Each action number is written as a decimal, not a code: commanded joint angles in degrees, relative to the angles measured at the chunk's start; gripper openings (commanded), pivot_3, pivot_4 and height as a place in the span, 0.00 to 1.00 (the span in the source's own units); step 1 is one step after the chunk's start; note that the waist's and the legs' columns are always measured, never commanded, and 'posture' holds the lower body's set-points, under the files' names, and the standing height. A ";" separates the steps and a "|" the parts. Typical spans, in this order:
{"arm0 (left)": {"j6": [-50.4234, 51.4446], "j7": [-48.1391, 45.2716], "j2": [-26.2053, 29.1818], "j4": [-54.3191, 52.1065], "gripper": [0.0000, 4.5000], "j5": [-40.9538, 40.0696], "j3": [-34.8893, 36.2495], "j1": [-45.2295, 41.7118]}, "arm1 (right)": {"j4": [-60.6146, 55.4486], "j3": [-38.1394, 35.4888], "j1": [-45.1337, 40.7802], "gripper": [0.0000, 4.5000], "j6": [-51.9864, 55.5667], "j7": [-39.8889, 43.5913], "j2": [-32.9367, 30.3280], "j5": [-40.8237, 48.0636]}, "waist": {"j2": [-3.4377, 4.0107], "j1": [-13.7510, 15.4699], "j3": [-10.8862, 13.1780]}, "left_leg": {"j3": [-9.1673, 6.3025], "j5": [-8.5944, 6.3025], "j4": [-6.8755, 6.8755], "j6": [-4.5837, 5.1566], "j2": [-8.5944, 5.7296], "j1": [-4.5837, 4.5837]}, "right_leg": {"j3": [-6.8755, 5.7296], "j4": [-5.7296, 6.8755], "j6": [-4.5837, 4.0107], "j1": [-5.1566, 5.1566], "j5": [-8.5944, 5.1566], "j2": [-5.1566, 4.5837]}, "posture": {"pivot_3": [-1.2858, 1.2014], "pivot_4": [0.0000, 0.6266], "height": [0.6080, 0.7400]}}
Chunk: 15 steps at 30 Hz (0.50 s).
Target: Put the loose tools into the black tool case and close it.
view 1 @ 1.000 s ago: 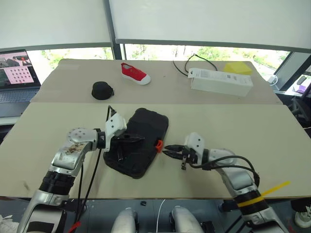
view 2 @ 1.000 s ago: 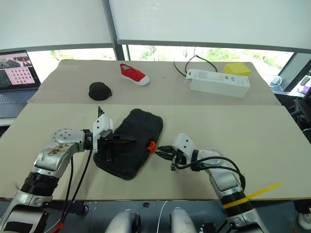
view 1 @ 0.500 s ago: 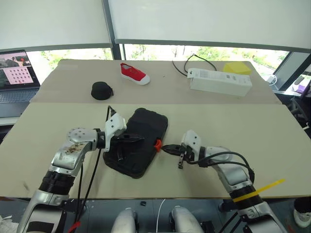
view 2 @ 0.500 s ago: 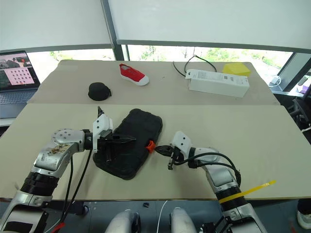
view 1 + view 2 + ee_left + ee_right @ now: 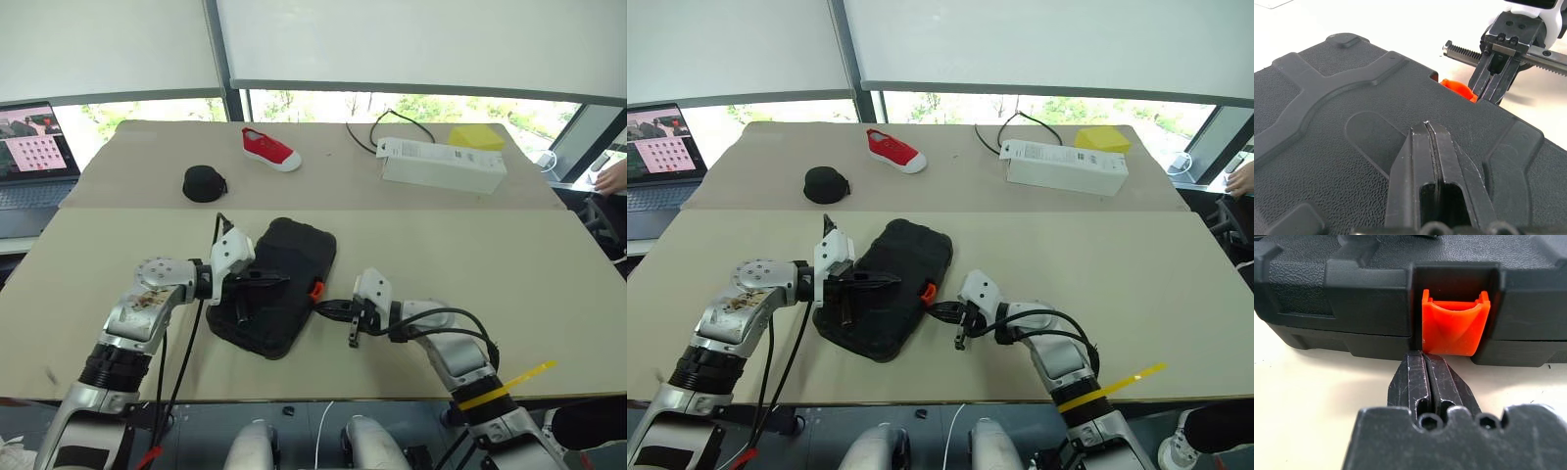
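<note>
Black tool case lies shut on the near table, lid down, angled so its long side runs from near-left to far-right. Orange latch on the edge facing the right arm.

Left gripper rests over the lid, fingers pressed together, nothing between them. Left wrist view: the closed fingers lie on the textured lid, pointing toward the latch.

Right gripper at the latch side of the case, fingers closed flat on each other, holding nothing. Right wrist view: closed tips sit just under the lower edge of the latch, at or very near touching; contact cannot be confirmed. The latch sits in its recess in the case wall.

Around the case: a small round black pouch, a red shoe, a long white box with a black cable looping behind it, a yellow item at the far right corner. All lie on the far table, well apart from the case. A laptop with its screen lit stands at the far left. A person's hand shows at the right edge.

Nothing lies between the grippers and the case.

Head views give the overall layout but the latch is a small orange spot. The right wrist view shows the seam between lid and base; the left wrist view shows the right gripper's tips from across the lid
</note>
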 commanded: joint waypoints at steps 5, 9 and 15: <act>-0.10 0.22 -0.34 3.03 0.00 -0.94 1.05 5.37 | -6.70 -2.76 1.07 0.03 -1.16 1.88 -3.80 2.26 | 0.03 -0.01 -0.01 | 0.00 0.00 -0.01 0.00 0.00 0.01 | 0.00 0.00 -0.01 0.01 -0.01 0.00 | 0.52 0.24 1.00; -1.42 -1.08 -0.28 -2.02 0.23 -8.88 9.80 7.57 | -12.91 -7.21 4.96 0.06 3.75 3.62 -8.05 8.17 | 0.03 0.00 0.03 | -0.01 -0.01 -0.08 0.00 0.01 -0.11 | 0.00 -0.04 -0.05 -0.09 -0.01 -0.04 | 0.52 0.24 1.00; -3.63 -2.64 7.18 -5.88 0.70 -12.66 22.54 16.96 | -16.12 -14.03 10.80 0.49 -1.64 6.78 -16.04 9.64 | -0.33 0.09 0.33 | -0.17 -0.01 -0.11 0.00 0.04 -0.64 | 0.00 -0.02 -0.09 -0.67 0.01 -0.05 | 0.52 0.24 1.00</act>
